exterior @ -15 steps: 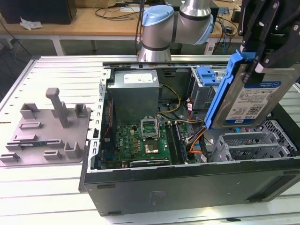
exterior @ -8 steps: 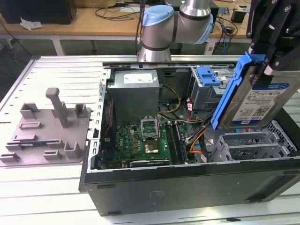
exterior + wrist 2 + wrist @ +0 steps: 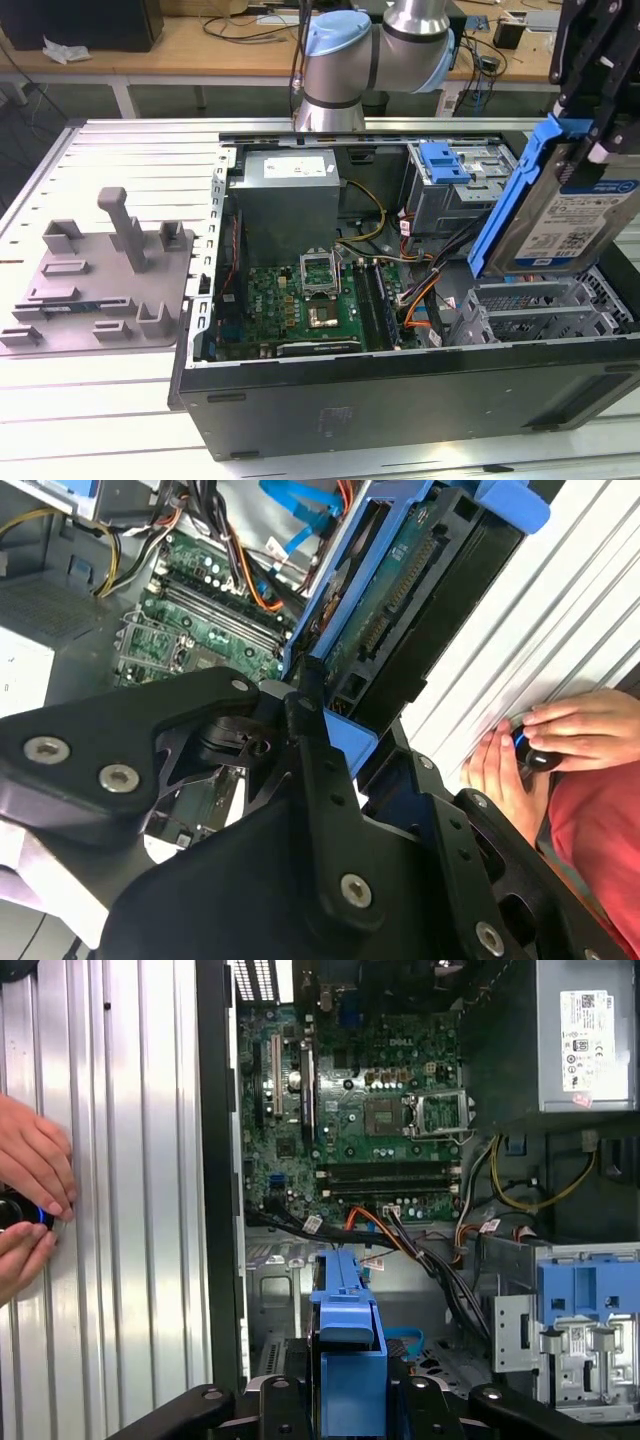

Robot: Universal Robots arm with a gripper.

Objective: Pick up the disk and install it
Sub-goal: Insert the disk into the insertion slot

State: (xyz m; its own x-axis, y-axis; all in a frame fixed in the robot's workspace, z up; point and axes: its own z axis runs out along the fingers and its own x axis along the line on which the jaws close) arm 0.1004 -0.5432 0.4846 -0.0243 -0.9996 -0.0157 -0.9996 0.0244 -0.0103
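Blue-framed disk [image 3: 575, 215] hangs tilted, gripped between black fingers [image 3: 320, 780].

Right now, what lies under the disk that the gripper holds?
The disk, held tilted in the gripper, hangs above the grey drive cage inside the open computer case. The disk covers the cage's part directly behind it, so I cannot see that.

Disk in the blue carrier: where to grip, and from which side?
Pinch the disk across its two flat faces at one short end, coming in end-on, as the end effector holds it now. The faces are broad and parallel, the body is thin, and the far end hangs free, tilted over the open case.
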